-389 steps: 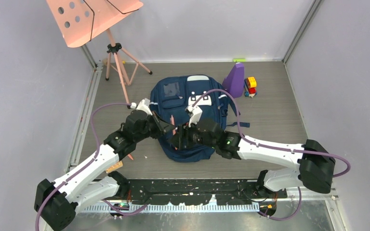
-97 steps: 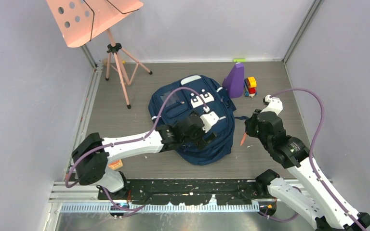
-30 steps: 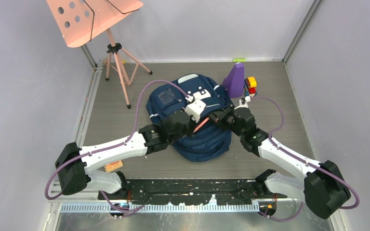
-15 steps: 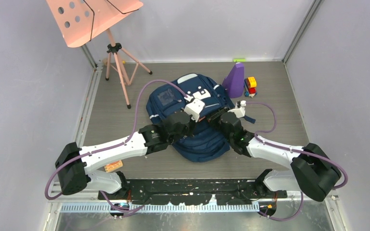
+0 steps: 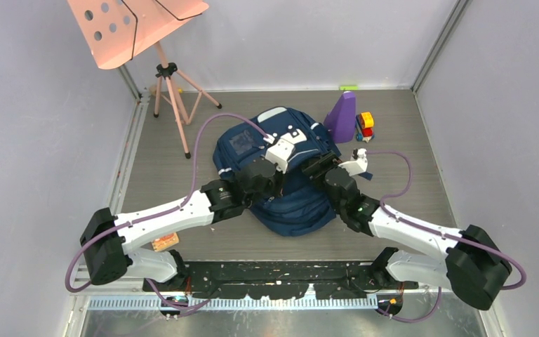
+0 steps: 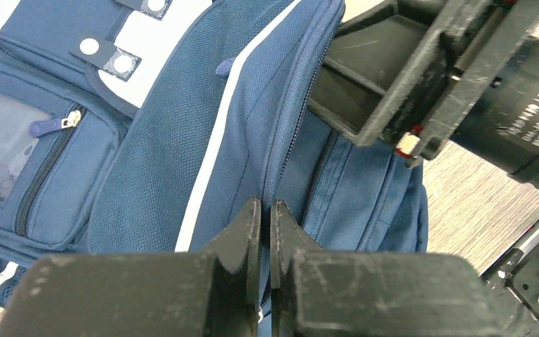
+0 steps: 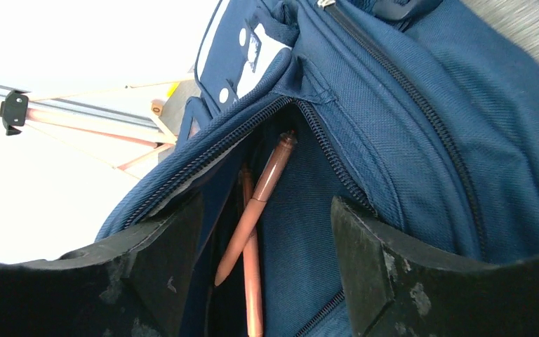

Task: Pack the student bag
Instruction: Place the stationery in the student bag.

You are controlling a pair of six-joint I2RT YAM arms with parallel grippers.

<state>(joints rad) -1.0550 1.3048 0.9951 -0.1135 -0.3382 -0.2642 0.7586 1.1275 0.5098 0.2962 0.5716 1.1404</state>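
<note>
Left gripper (image 6: 265, 210) fingers are found pressed together, a fold of the student bag (image 5: 296, 205) being pinched between them right on a zip seam, while the right gripper (image 7: 263, 217) is seen spread wide above an unzipped pocket with nothing clasped. Two copper-pink pens (image 7: 256, 200) are counted inside that pocket, one laid slanting across the other, both seen between the spread fingers in the right wrist view. The bag is laid front-up near the middle of the grey wood-grain table (image 5: 428, 140), between the two arms, with both grippers set at it. Only one piece of writing can be read: the word DAMIAO, printed in white on the black housing of the right arm (image 6: 519, 119) in the left wrist view; a smaller line beneath it is too fine to be made out. On the bag's front, three white round studs (image 6: 89, 46) are counted in that view, along with one clear window pocket (image 6: 0, 151), one zip pull (image 6: 67, 121) beside it, and one white stripe (image 6: 214, 140) run along the navy panel. Elsewhere on the table other things are seen: one salmon music stand (image 5: 130, 24) on a tripod at the far left, one purple cone-shaped piece (image 5: 342, 116) just beyond the bag's far right corner, one toy of red, yellow and blue blocks (image 5: 365, 125) just beside that piece, and one small tan block (image 5: 166, 243) near the left arm's base. One small green piece (image 5: 349, 87) is seen against the back wall.
</note>
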